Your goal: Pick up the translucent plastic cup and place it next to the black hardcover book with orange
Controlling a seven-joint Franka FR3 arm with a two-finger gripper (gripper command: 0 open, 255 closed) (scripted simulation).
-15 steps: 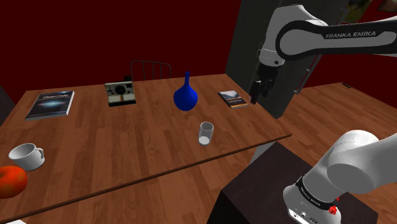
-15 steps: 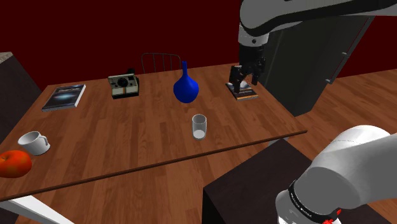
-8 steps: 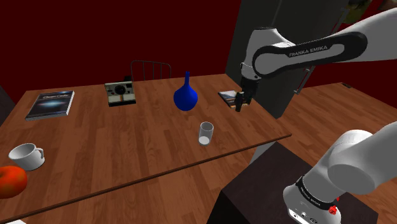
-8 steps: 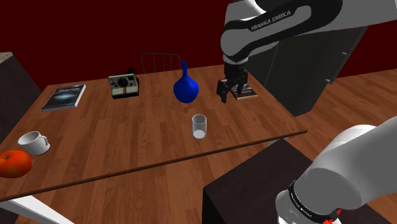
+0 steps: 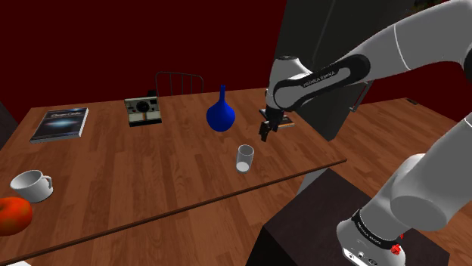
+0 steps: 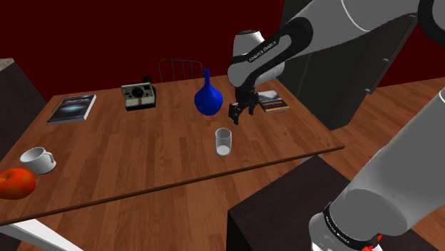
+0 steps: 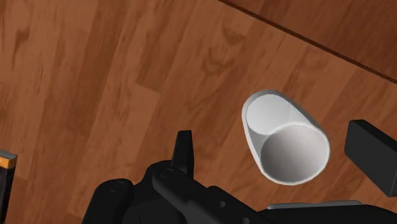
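Observation:
The translucent cup (image 5: pixel 244 158) (image 6: pixel 223 141) stands upright on the wooden table (image 5: pixel 151 174), near its front edge. My gripper (image 5: pixel 265 134) (image 6: pixel 234 114) hangs open above the table, a little beyond the cup and towards the book. In the wrist view the cup (image 7: pixel 286 137) shows from above in the gap between my gripper's (image 7: pixel 280 153) two spread fingers, untouched by them. The black book with an orange edge (image 6: pixel 273 102) lies flat at the table's far right corner; its corner (image 7: pixel 5 178) also shows in the wrist view.
A blue vase (image 5: pixel 220 115) stands just behind the cup. A camera (image 5: pixel 142 110) and a second book (image 5: pixel 60 123) lie along the back. A white mug (image 5: pixel 30 185) and a red-orange fruit (image 5: pixel 13 215) sit at the left. A dark cabinet (image 6: pixel 342 64) rises beyond the right end.
The arm has swung from over the black book towards the shoulder view's left and come lower, so the gripper now hangs close to the cup. Nothing on the table has moved.

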